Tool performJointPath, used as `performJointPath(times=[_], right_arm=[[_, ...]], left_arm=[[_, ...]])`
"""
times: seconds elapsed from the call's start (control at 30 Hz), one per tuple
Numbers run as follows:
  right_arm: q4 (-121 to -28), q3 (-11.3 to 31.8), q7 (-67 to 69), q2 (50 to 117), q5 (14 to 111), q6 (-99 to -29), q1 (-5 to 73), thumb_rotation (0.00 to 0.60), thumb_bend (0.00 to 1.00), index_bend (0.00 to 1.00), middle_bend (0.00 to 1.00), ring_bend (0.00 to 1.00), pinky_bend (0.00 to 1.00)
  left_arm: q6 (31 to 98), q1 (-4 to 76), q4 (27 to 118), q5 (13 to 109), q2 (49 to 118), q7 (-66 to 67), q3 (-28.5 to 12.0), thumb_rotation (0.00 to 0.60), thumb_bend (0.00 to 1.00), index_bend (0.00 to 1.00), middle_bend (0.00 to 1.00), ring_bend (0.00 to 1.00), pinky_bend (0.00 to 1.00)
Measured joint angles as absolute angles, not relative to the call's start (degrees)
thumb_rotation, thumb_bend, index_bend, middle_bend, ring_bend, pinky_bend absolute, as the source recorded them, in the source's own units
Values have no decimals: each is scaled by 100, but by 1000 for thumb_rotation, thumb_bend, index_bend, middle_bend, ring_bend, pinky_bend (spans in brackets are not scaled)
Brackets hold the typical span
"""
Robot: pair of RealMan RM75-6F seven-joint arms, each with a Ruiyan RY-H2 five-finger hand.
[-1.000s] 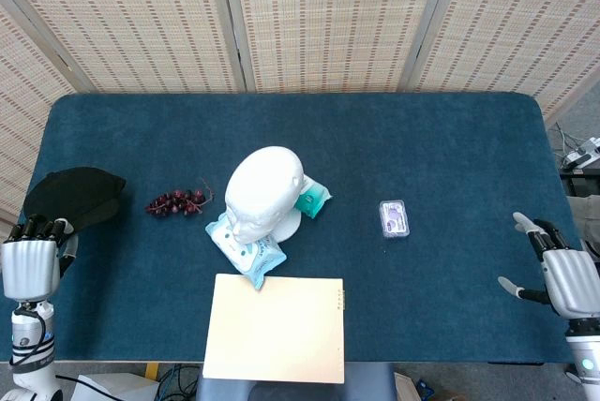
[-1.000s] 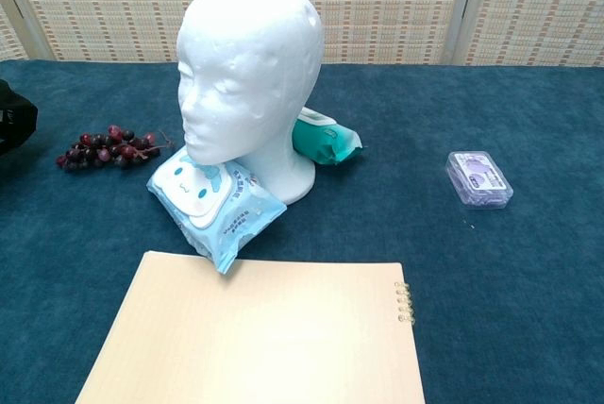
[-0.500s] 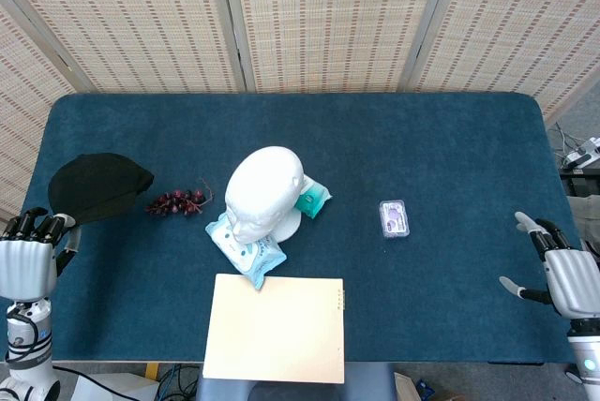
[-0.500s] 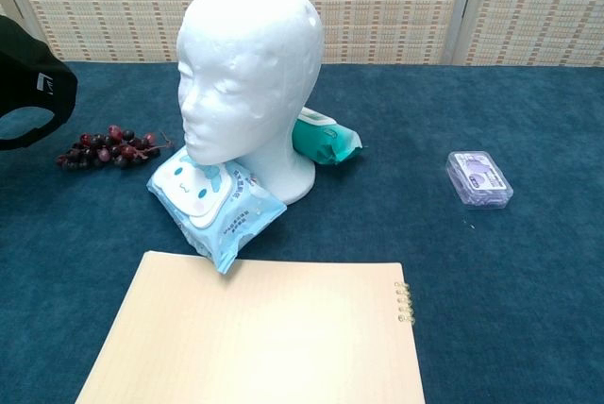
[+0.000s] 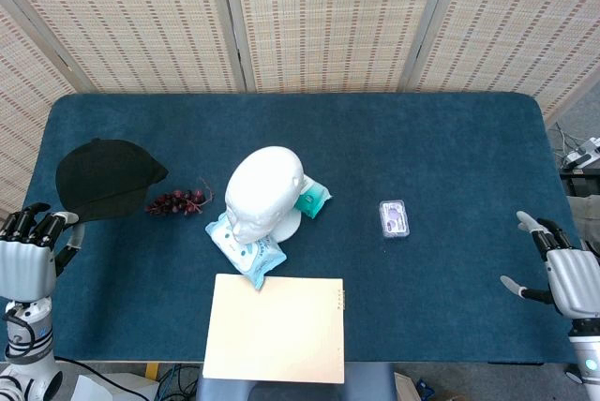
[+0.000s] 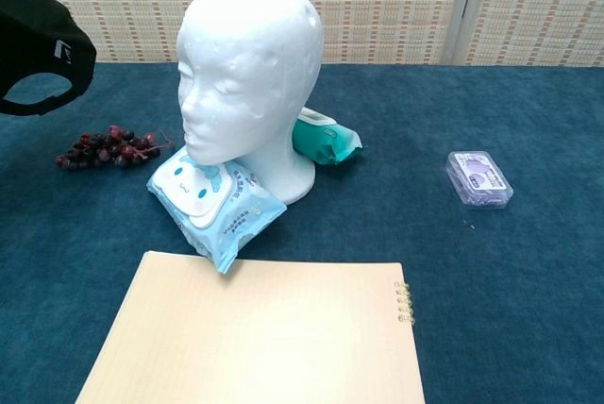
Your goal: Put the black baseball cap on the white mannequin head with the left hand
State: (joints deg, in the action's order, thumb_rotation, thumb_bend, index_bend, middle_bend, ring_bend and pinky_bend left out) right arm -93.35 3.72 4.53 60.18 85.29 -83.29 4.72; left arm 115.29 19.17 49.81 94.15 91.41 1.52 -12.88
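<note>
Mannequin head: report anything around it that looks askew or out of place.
The mannequin head stands upright, but a blue wipes pack leans against its base, with a green pack wedged behind. Nothing looks spilled or damaged.

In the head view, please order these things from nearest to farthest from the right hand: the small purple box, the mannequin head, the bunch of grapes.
Measured from the right hand, at the table's right edge:
1. The small purple box, right of centre.
2. The white mannequin head, near the middle.
3. The bunch of grapes, left of the head.
</note>
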Motion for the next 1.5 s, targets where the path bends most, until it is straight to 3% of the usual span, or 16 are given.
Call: performJointPath(times=[0.9, 1.5], right_arm=[[-9325, 378, 512, 6001, 8548, -8373, 449, 600, 30, 82, 265, 144, 499], [-9310, 384, 623, 5967, 8575, -8449, 409, 600, 30, 81, 265, 144, 499]], left_arm=[[11988, 2427, 6001, 9993, 8969, 414, -1480, 600, 394, 806, 833, 495, 627], [11951, 2822, 6769, 10564, 9032, 932, -1572, 600, 394, 821, 845, 505, 634]])
